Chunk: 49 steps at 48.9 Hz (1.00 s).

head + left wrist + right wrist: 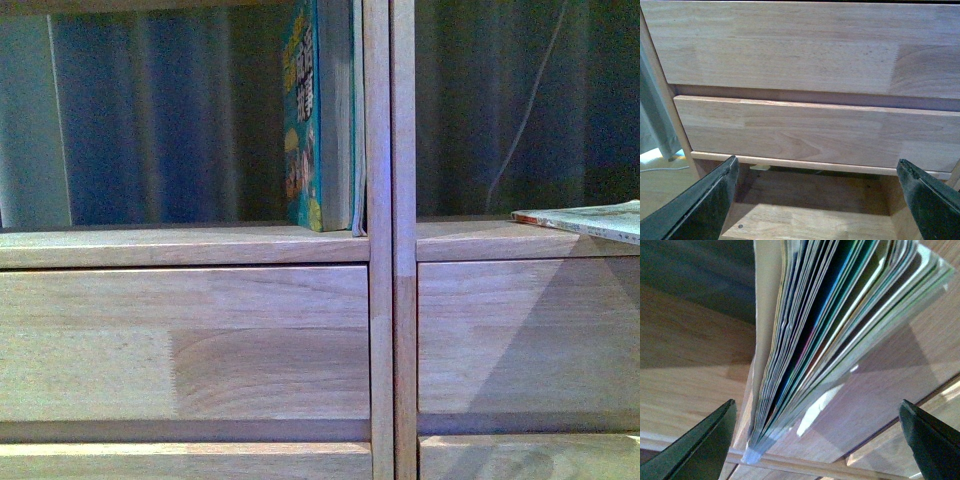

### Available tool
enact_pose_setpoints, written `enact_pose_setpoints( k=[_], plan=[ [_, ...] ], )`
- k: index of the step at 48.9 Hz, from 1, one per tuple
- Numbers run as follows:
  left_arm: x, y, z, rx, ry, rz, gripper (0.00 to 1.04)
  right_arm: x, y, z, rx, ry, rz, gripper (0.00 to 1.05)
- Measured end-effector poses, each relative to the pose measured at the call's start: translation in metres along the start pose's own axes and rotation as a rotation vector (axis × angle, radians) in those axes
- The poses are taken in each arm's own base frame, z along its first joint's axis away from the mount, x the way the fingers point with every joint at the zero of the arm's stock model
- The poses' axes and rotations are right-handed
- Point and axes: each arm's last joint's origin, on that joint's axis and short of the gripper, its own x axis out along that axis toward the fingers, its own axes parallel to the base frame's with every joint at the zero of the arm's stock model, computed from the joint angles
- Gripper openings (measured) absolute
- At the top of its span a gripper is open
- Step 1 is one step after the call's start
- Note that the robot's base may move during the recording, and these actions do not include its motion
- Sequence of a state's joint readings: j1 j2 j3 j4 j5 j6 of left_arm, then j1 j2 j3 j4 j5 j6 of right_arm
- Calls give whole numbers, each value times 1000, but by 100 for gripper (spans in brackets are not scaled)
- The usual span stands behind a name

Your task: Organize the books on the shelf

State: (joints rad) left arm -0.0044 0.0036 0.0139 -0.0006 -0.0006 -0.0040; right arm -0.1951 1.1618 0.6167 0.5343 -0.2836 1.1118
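Observation:
In the front view a thick teal book (302,120) stands upright on the left shelf unit (180,245), against the unit's right post. A thin softcover book (585,220) lies flat on the right unit's board, reaching the picture's right edge. Neither arm shows in this view. My right gripper (817,440) is open, and the fanned pages of the thin book (830,330) lie between and beyond its fingertips, untouched. My left gripper (817,192) is open in front of the lower drawer front (815,132), with nothing between its fingers.
Two wooden posts (390,240) join the twin units. Drawer fronts (185,345) fill the space under both boards. Behind the open shelves hangs a dark curtain (160,110). A white cable (525,110) runs down behind the right unit. Floor boards (805,220) lie under the left unit.

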Motion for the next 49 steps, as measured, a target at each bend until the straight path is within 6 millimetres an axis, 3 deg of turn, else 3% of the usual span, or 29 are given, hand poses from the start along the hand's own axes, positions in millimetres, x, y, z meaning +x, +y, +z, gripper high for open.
enact_pose_setpoints(
  k=[22,44,46,49],
  plan=[
    [0,0,0,0,0,0,97,34,5,22,71,-44,-9,97],
    [0,0,0,0,0,0,97,31,8,14,113,-4,50,16],
    [0,0,-1,-3,57,-80,97,26,9,15,116,-2,67,9],
    [2,5,0,-79,263,-254,97,16,11,16,119,3,93,7]
  ],
)
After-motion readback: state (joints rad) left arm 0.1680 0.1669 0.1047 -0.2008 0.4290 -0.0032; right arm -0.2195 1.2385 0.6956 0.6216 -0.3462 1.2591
